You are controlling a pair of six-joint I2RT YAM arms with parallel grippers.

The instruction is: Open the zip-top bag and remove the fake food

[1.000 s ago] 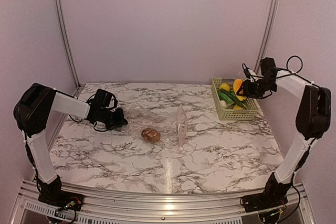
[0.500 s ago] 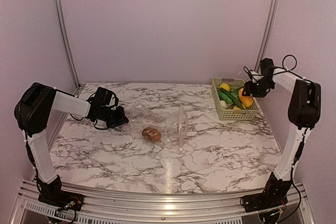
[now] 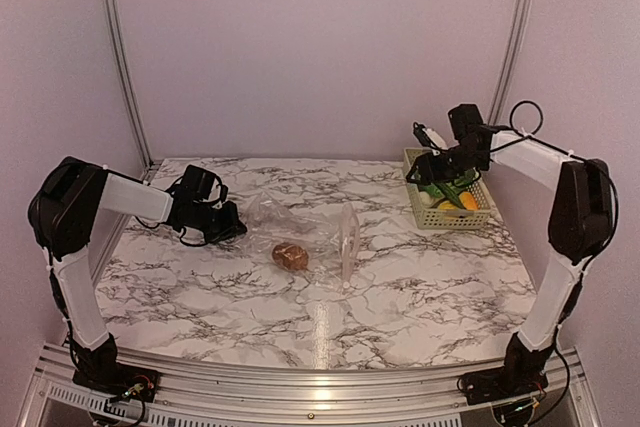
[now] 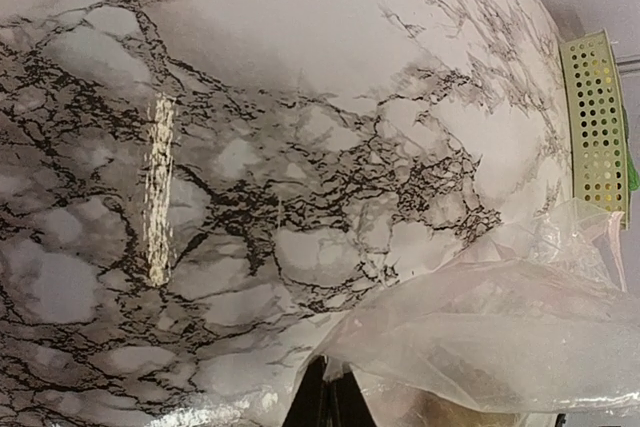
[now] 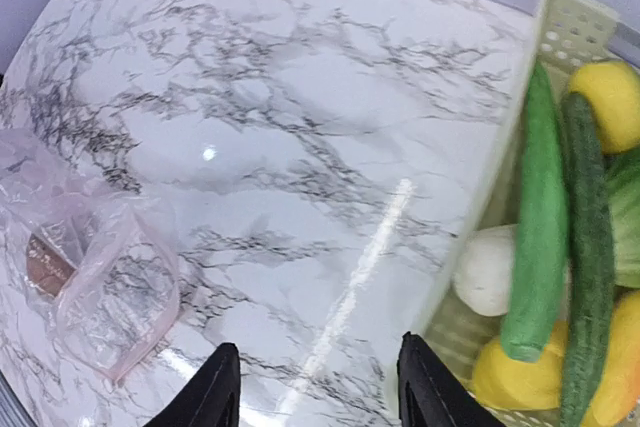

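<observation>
The clear zip-top bag (image 3: 300, 232) lies crumpled at mid-table, its mouth (image 3: 347, 237) standing up on the right. One brown round piece of fake food (image 3: 291, 256) sits inside it. My left gripper (image 3: 226, 226) is shut on the bag's left edge; the left wrist view shows plastic (image 4: 500, 337) pinched between the closed jaws (image 4: 335, 402). My right gripper (image 3: 422, 169) hovers open and empty over the table by the basket's left wall, fingers (image 5: 215, 392) wide apart. In the right wrist view the bag (image 5: 100, 277) is far left.
A pale green slatted basket (image 3: 450, 222) stands at the back right. It holds long green pods (image 5: 540, 217), a lemon (image 5: 612, 97), a white ball (image 5: 487, 269) and yellow-orange pieces (image 5: 520, 377). Its rim (image 4: 597, 117) also shows in the left wrist view.
My right gripper let the yellow-orange piece go into the basket, then swung left off the basket toward its left wall. The left gripper and bag have hardly moved.
</observation>
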